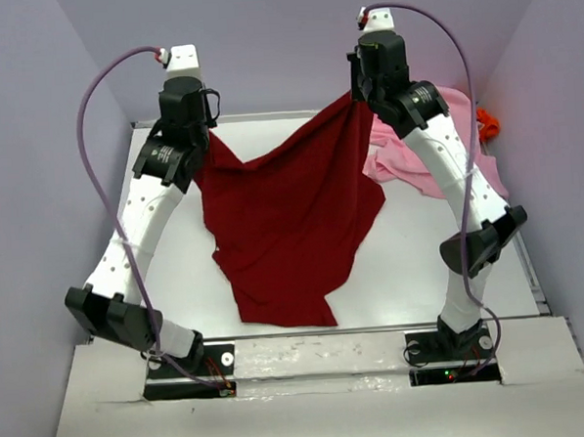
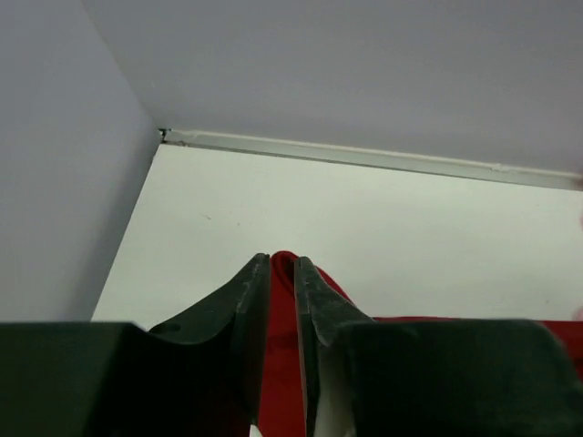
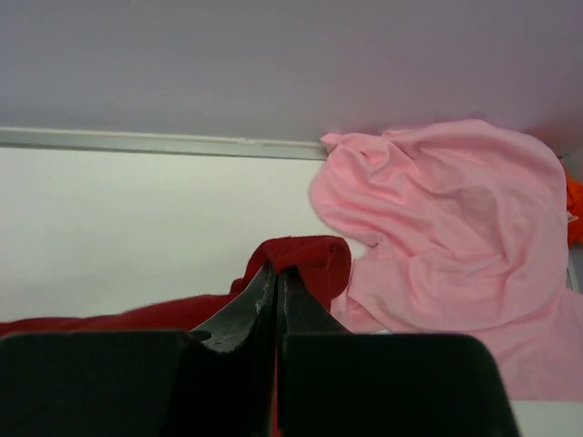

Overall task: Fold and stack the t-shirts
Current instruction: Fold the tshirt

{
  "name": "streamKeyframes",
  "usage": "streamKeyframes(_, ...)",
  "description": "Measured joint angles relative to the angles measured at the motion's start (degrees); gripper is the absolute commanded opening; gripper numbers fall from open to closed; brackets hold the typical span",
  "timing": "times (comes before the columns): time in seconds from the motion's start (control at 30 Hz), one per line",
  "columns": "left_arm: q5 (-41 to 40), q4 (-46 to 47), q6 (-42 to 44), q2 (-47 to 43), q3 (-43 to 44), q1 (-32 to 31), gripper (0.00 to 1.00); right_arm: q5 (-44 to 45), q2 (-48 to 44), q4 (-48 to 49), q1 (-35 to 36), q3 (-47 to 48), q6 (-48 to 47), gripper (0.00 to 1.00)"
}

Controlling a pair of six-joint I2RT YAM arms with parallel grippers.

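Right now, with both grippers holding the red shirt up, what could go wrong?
The left gripper and the right gripper each pinch only a small edge of the red shirt; it may slip out.
The pink shirt lies right beside the right gripper; the red one could land on it.

The left arm (image 1: 145, 221) and right arm (image 1: 461, 175) share white shell links joined by black joint housings, each on a black base plate (image 1: 187, 366) bolted to the counter's near edge. A lilac cable (image 1: 79, 122) runs from each white-capped, red-tipped wrist to the base. The left gripper (image 2: 281, 264) and right gripper (image 3: 276, 271) have matte black, wedge-shaped fingers (image 2: 246, 305).
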Motion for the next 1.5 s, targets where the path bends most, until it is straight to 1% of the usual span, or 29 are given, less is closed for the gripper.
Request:
streamKeyframes(0.03,0.5,1.0,-0.1,1.2,-1.0,0.7,0.11,-0.5,1.8,0.6,-1.2,0.1,0.3,0.00)
streamKeyframes(0.07,0.9,2.3,-0.3,2.7,-1.9,1.4,0.02,-1.2,3.8,0.7,-2.4,0.4,0.7,0.00)
streamKeyframes(0.1,1.1,3.4,0.0,4.0,-2.6,1.9,0.00,-1.4,5.2,0.7,-3.1,0.9,0.9,0.00)
streamKeyframes(0.27,2.1,8.7,0.0,9.5,-5.0,4.6,0.00,-3.8,15.3,1.4,-6.8,4.8,2.8,0.00)
streamKeyframes(0.4,2.9,11.4,-0.1,13.5,-5.6,5.9,0.00,-6.4,25.0,1.3,-9.5,9.7,3.9,0.00)
streamKeyframes(0.6,5.8,12.1,-0.8,20.0,-5.7,6.0,0.00,-9.4,35.5,0.6,-12.3,18.6,5.0,0.00)
streamKeyframes(0.73,7.0,12.2,-1.1,20.6,-7.3,6.0,0.00,-10.4,39.0,0.9,-13.4,20.1,5.7,0.00)
streamKeyframes(0.93,7.2,13.5,-1.2,20.6,-7.5,6.0,0.00,-11.5,40.8,1.0,-13.4,20.1,5.8,0.00)
streamKeyframes(0.97,7.2,13.6,-1.2,20.8,-7.5,6.0,0.02,-11.8,40.8,1.1,-13.4,20.1,5.8,0.00)
streamKeyframes(1.03,7.7,13.9,-1.6,21.9,-6.9,6.1,0.12,-12.2,40.8,1.7,-13.4,20.1,5.9,0.00)
streamKeyframes(1.07,8.2,13.8,-1.9,23.6,-5.8,6.3,0.27,-12.4,40.7,1.9,-13.4,19.9,5.9,0.00)
streamKeyframes(1.13,9.5,13.7,-2.8,27.6,-2.9,6.6,0.40,-12.8,40.2,2.3,-13.4,18.4,5.8,0.00)
streamKeyframes(1.2,11.0,13.4,-3.8,32.4,-0.6,6.8,0.42,-13.0,39.9,2.6,-13.4,17.1,5.7,0.00)
streamKeyframes(1.3,13.1,11.6,-4.9,38.1,0.1,6.9,0.44,-13.5,39.8,3.0,-13.6,16.3,5.8,0.00)
streamKeyframes(1.33,13.5,10.8,-5.2,39.4,0.0,7.0,0.44,-13.6,39.8,3.0,-13.7,16.3,5.8,0.00)
streamKeyframes(1.4,14.3,10.1,-5.7,39.8,-1.9,7.1,0.49,-13.8,40.0,3.2,-13.8,16.8,5.8,0.00)
streamKeyframes(1.43,14.7,9.8,-6.1,39.2,-3.3,7.1,0.51,-13.8,40.5,3.5,-14.0,17.5,6.0,0.18)
streamKeyframes(1.47,14.9,9.7,-6.3,38.5,-4.2,7.1,0.52,-13.8,40.9,3.8,-14.2,18.2,6.1,0.53)
streamKeyframes(1.5,15.1,9.6,-6.5,37.5,-5.0,7.1,0.54,-13.8,41.4,4.1,-14.4,18.6,6.4,0.64)
